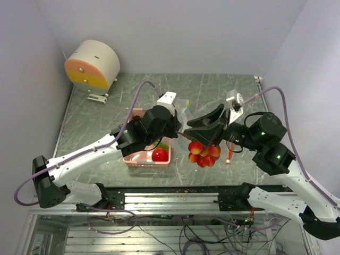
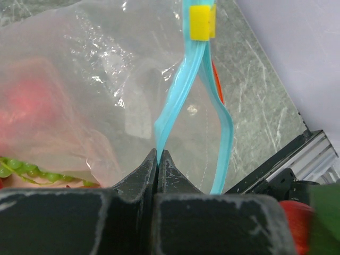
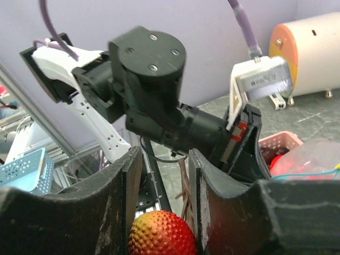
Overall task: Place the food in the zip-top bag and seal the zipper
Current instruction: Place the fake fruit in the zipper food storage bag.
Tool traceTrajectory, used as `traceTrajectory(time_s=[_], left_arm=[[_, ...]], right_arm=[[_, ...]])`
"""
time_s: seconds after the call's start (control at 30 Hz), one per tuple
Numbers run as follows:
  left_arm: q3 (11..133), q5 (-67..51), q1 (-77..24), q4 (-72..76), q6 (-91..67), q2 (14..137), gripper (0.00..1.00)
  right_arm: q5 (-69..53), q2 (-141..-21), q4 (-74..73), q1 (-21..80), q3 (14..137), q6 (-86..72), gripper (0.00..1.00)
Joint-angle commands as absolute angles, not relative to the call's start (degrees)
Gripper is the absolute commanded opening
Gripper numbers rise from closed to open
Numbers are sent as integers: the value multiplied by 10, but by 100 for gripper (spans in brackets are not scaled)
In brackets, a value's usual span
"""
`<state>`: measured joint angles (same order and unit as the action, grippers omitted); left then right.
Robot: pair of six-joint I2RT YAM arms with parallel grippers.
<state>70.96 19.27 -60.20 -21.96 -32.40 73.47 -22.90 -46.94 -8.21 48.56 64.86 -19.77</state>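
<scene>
My left gripper (image 2: pixel 158 154) is shut on the light-blue zipper strip (image 2: pixel 178 90) of the clear zip-top bag (image 2: pixel 101 79), whose mouth gapes beside it; a yellow slider (image 2: pixel 203 22) sits at the strip's far end. In the top view this gripper (image 1: pixel 178 126) holds the bag (image 1: pixel 184 110) up beside the pink tray. My right gripper (image 1: pixel 192 132) is shut on a cluster of bumpy red-orange balls (image 1: pixel 203 152) that hangs just right of the bag. One ball (image 3: pixel 159 235) and a brown stem (image 3: pixel 185 194) sit between its fingers (image 3: pixel 121 186). A red apple (image 1: pixel 160 154) lies in the tray.
The pink tray (image 1: pixel 139 159) stands under the left arm; a green grape bunch (image 2: pixel 32 171) lies in it. An orange stick (image 1: pixel 229 154) lies on the table to the right. A round white-and-orange drum (image 1: pixel 93 65) stands at the back left corner.
</scene>
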Motion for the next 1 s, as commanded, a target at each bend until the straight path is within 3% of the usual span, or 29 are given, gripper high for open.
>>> traceTrajectory(time_s=[0.0,0.3,0.53,0.83,0.97], left_arm=[[745,151,-601,-177,-342,726,7],[741,31,-601,-45,-425,715,7],[643,-55,-601,164,-534,735,7],[512,-39,-598,254,-605,719,7],[499,-32,-594,245,-608,707,7]], right_arm=[[-184,-458,16,484,613,-218,0],[-98,-428,46,484,619,-207,0],[24,-392,20,484,610,-188,0],[205,-361,-30,484,505,-157,0],[232,-380,-49,484,470,-159,0]])
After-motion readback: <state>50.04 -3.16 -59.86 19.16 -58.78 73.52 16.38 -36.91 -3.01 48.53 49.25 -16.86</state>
